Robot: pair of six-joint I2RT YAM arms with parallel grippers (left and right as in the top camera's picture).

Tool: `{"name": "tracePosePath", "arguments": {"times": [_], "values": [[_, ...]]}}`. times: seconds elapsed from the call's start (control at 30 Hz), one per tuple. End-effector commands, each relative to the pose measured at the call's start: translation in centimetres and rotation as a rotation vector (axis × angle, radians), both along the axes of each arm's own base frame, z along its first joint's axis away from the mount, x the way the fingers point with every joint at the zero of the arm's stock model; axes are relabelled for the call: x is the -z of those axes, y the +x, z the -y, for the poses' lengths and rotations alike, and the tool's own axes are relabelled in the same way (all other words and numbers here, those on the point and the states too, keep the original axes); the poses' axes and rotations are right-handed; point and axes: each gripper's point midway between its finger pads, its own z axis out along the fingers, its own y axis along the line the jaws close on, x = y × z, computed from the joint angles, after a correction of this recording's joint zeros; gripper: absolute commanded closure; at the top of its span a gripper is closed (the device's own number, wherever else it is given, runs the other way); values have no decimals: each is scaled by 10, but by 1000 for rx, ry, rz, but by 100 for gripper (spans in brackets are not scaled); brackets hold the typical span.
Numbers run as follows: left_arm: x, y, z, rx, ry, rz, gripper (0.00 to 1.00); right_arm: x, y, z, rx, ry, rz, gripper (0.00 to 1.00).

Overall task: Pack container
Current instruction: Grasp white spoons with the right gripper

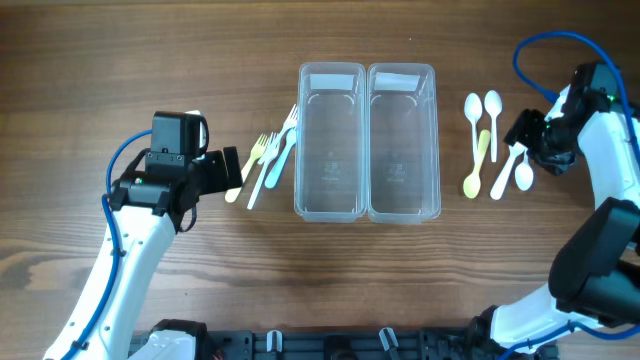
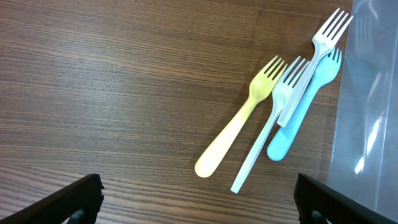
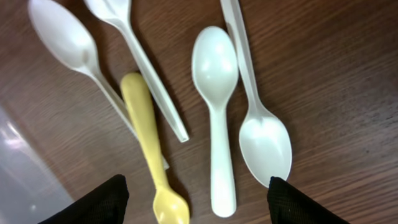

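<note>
Two clear plastic containers (image 1: 332, 140) (image 1: 403, 140) stand side by side at the table's middle, both empty. Several plastic forks lie left of them: yellow (image 1: 246, 170), pale blue (image 1: 278, 160) and white (image 1: 262, 165). In the left wrist view the yellow fork (image 2: 239, 127), blue fork (image 2: 298, 115) and white forks (image 2: 314, 62) lie ahead of my open, empty left gripper (image 2: 199, 199), which also shows overhead (image 1: 228, 168). Several spoons lie right of the containers: white ones (image 1: 492, 105) and a yellow one (image 1: 478, 165). My right gripper (image 1: 525, 135) is open and empty above the two rightmost white spoons (image 3: 216, 93).
The left container's wall (image 2: 367, 112) fills the right edge of the left wrist view. A container corner (image 3: 18, 174) shows at the lower left of the right wrist view. Bare wooden table (image 1: 120, 60) surrounds everything.
</note>
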Motion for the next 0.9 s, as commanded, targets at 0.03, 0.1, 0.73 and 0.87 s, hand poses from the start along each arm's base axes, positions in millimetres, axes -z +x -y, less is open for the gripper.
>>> {"name": "tracePosePath", "arguments": {"times": [0.03,0.1,0.73,0.87], "values": [[-7,5,-1,8,17,18,0,28,-12,-3,75,22,-58,33],[-7,5,-1,8,17,18,0,37,-15,-5,92,29,-59,37],[-7,5,-1,8,17,18,0,85,-34,-11,162,46,-73,72],[-7,5,-1,8,17,18,0,83,-36,-11,162,43,-78,87]]}}
